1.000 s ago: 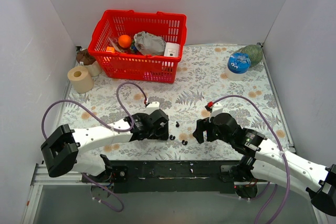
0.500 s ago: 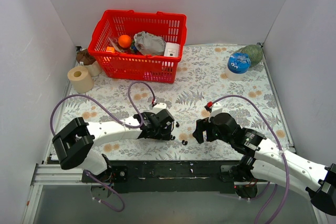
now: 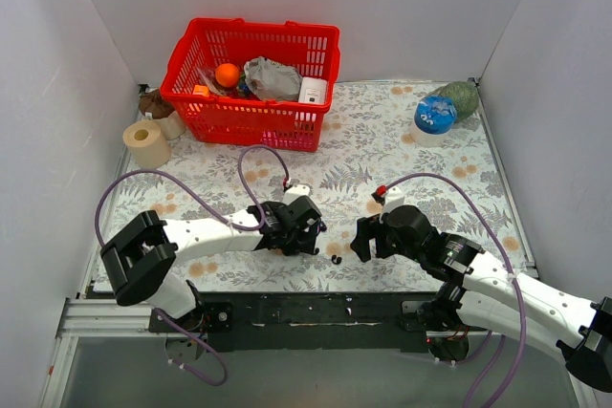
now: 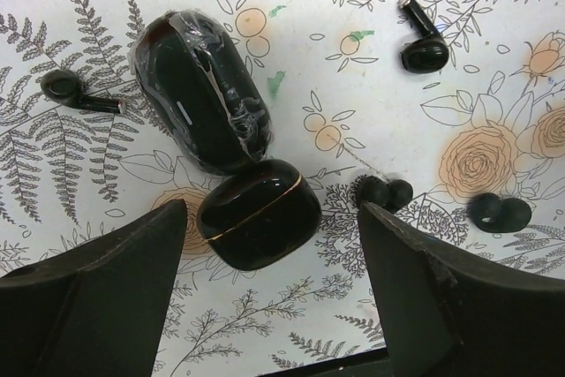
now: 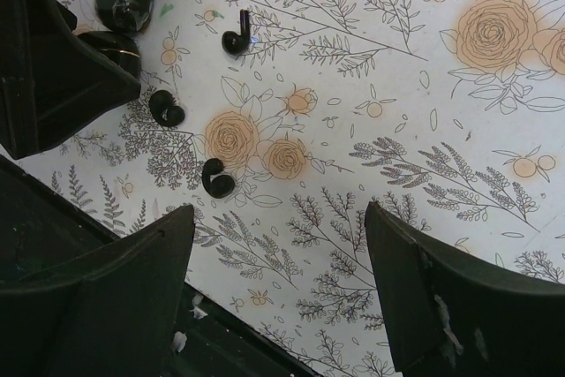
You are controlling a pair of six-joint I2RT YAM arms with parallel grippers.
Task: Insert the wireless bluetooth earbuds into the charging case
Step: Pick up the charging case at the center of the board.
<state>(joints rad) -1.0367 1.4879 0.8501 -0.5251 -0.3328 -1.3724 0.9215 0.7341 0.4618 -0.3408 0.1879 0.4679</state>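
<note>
We had swung our left arm [image 3: 210, 233] toward three o'clock, so the left fingers [image 4: 272, 209], spread apart, straddled the charging case [image 4: 258, 222]; the right fingers [image 5: 280, 209] hung apart. The earbuds [image 4: 424, 46] lay loose on the tabletop [image 4: 494, 121] at the case's one and ten o'clock, none seated yet.

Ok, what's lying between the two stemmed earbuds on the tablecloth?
In the left wrist view, the large plastic-wrapped black piece lies between the far-left earbud and the upper-right earbud; the rest is bare cloth.
</note>
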